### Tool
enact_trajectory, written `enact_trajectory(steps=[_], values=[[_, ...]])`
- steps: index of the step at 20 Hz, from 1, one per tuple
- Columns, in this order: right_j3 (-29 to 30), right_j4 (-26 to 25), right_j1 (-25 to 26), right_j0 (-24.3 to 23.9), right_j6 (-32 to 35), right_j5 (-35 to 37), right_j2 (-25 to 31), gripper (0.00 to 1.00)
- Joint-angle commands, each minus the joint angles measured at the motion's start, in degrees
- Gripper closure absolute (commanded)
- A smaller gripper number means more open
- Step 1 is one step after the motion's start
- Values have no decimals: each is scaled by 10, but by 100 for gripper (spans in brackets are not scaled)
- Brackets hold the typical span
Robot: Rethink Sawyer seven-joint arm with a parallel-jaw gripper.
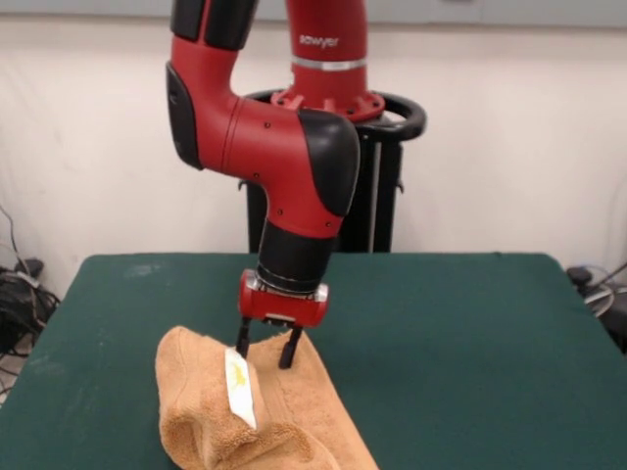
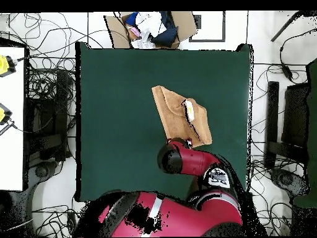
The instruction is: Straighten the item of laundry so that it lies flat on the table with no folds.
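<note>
- Gripper (image 1: pixel 265 354) poised with its two dark fingers (image 1: pixel 242 343) parted a narrow way, tips down on the upper edge of the towel (image 1: pixel 294 411); whether any cloth is pinched between them cannot be told.
- Towel, orange-tan terry cloth, lies bunched on the green worktop (image 1: pixel 470 333). In the front view it sits left of centre and runs off toward the edge nearest the camera; from overhead it lies right of centre, nearer the far edge than the robot's edge, well clear of every corner.
- White label (image 1: pixel 239 389) faces up along a thick rolled fold on the towel's side, with a second rounded fold beside it.
- Task looks barely begun: the cloth is doubled over on itself, its outline an uneven wedge, not a square, and no part reads as a single flat layer.
- Still to do, by this view: lift or drag an edge to open the rolled side, then spread the cloth until the folds are gone.
- Red and black arm (image 1: pixel 265 137) reaches out from its pedestal (image 1: pixel 372 186) at the worktop's far edge, elbow bent, wrist pointing almost straight down over the towel.
</note>
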Motion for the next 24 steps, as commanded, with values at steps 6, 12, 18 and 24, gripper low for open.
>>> enact_trajectory(steps=[6, 12, 18, 24], values=[[6, 46, 50, -61, 118, 26, 156, 0], [5, 51, 48, -51, 118, 26, 145, 0], [10, 54, 44, -44, 124, 16, 140, 0], [12, 53, 45, -46, 126, 9, 141, 0]])
